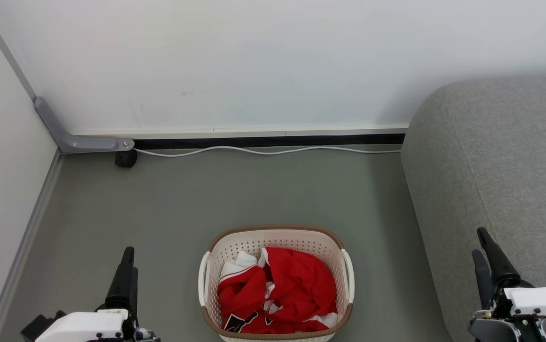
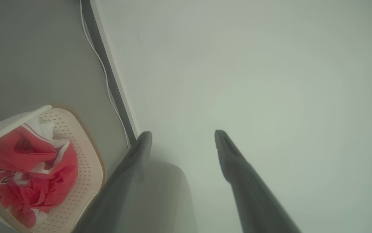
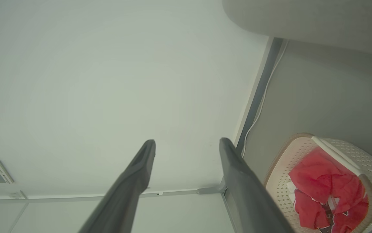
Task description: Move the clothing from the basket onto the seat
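The red clothes [image 1: 277,289] lie in a heap inside the basket [image 1: 275,233], low in the middle of the picture, on the floor [image 1: 168,204]. The grey sofa [image 1: 501,180] is on the right side. The left gripper [image 1: 131,261], lower left, and the right gripper [image 1: 478,241], lower right, both have their fingers spread apart and hold nothing.

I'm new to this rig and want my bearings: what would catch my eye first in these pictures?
The bright red clothing stands out at once, heaped in the cream basket on the grey floor, bottom centre of the head view. To its right rises the big grey sofa. The left gripper and right gripper flank the basket at the lower corners, both open and holding nothing.
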You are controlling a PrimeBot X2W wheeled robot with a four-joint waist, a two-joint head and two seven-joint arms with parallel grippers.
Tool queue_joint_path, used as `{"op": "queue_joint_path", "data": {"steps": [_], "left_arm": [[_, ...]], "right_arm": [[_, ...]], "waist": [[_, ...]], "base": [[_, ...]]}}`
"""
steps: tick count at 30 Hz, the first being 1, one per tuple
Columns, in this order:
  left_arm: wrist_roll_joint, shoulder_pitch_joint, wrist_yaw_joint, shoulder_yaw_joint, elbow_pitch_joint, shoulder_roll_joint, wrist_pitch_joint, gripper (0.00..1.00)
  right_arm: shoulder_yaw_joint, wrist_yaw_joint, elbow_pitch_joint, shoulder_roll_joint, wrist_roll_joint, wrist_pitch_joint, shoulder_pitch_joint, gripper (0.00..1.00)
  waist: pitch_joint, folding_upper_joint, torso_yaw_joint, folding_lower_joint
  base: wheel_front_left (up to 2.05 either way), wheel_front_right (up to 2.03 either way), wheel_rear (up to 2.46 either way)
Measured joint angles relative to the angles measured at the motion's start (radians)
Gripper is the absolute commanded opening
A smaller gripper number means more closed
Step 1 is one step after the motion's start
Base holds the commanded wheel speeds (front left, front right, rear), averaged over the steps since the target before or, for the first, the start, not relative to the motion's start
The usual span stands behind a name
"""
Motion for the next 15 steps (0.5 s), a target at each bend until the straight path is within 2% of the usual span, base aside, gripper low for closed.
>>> {"op": "queue_joint_path", "data": {"steps": [15], "left_arm": [[0.212, -0.031, 0.0, -0.022, 0.005, 0.004, -0.04, 1.0]], "right_arm": [[0.128, 0.0, 0.028, -0.072, -0.093, -0.079, -0.063, 1.0]], "waist": [[0.0, 0.0, -0.001, -0.0001]], "base": [[0.0, 0.0, 0.0]]}}
